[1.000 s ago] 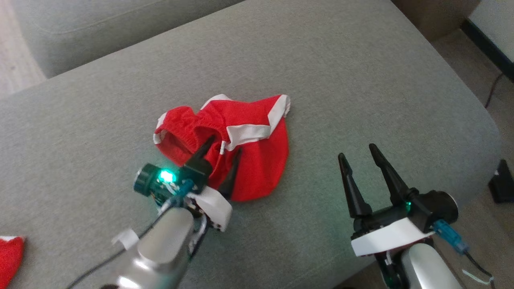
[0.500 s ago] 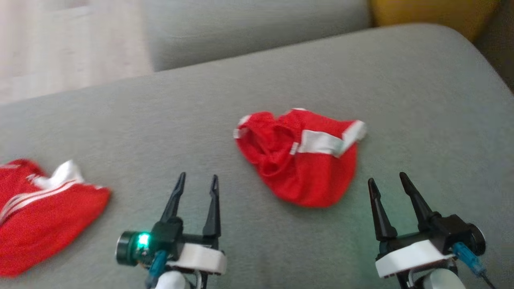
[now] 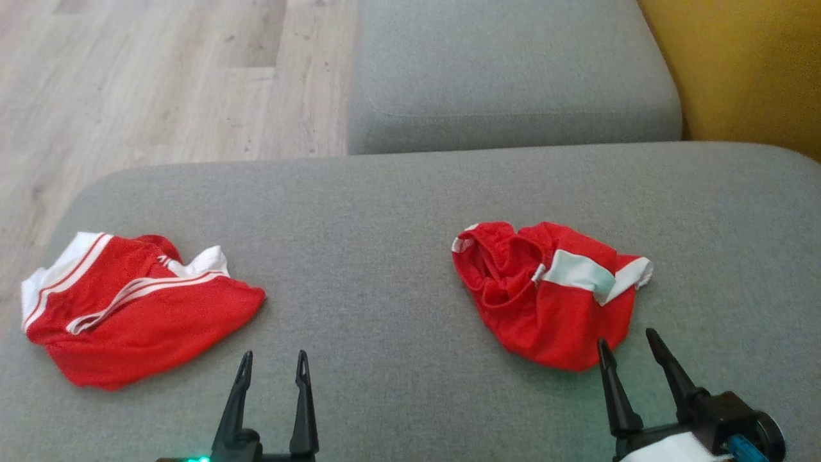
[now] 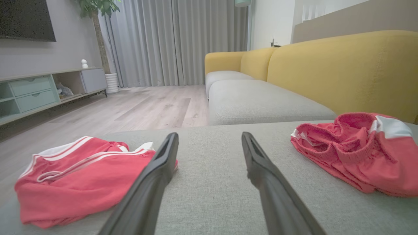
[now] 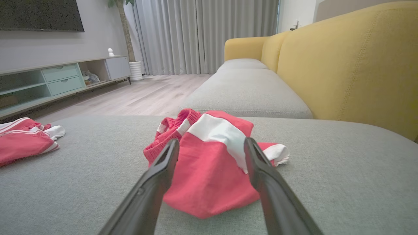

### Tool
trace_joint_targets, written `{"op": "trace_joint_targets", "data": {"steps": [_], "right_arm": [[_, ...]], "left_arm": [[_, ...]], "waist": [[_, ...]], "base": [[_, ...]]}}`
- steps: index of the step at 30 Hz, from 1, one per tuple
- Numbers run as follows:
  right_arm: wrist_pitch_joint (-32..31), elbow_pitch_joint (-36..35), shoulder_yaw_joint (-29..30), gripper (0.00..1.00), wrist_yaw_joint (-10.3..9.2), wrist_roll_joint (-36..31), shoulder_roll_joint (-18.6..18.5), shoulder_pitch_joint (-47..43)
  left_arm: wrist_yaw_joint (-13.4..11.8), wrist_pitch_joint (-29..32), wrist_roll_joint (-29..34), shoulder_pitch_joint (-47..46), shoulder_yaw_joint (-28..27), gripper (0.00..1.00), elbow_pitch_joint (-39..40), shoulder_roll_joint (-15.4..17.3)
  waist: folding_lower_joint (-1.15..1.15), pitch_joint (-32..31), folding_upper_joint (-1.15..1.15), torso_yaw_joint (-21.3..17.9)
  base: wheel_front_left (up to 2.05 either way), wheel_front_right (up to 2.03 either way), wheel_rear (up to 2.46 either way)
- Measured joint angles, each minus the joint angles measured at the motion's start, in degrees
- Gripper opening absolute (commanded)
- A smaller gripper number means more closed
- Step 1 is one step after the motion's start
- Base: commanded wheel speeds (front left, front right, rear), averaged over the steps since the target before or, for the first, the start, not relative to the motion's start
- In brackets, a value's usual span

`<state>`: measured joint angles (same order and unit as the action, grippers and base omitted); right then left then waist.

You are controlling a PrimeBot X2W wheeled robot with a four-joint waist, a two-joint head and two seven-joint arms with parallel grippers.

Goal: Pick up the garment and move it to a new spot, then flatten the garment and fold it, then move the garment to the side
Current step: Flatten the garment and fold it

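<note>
Red garment [image 3: 551,314] — crumpled, white-banded, on grey cushion [image 3: 385,212], left fingers [image 3: 303,410] and right fingers [image 3: 612,391] apart, empty.

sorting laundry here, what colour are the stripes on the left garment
White, on red fabric; the left garment shows its stripes best in the head view.

Everything sits on one big grey seat cushion [image 3: 385,212], woven fabric with rounded corners. Two bits of clothing lie straight on it, well apart. Red shorts [image 3: 135,308] with white stripes are over near the left edge, spread fairly flat. A crumpled red garment [image 3: 551,301] with a white band is right of the middle, bunched up, waistband gaping. A second grey cushion [image 3: 513,70] butts against the far edge.
</note>
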<state>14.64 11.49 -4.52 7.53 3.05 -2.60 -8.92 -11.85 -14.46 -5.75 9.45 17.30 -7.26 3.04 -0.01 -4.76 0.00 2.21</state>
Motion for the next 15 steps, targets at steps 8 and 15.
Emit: {"op": "trace_joint_targets", "data": {"steps": [8, 15], "right_arm": [[0.0, -0.2, -0.44, 1.0, 0.0, 0.12, 0.01, -1.16], [0.0, -0.38, -0.32, 1.0, 0.0, 0.75, 0.01, -1.17]], "left_arm": [[-0.27, 0.0, 1.79, 0.54, -0.64, 1.0, 1.16, 0.01], [-0.27, 0.0, 2.3, 0.69, -0.82, 1.0, 1.2, 0.02]], "waist": [[0.01, -1.63, 0.0, 0.67], [0.01, -1.79, 0.0, 0.72]], "base": [[0.0, 0.0, 0.0], [0.0, 0.0, 0.0]]}}
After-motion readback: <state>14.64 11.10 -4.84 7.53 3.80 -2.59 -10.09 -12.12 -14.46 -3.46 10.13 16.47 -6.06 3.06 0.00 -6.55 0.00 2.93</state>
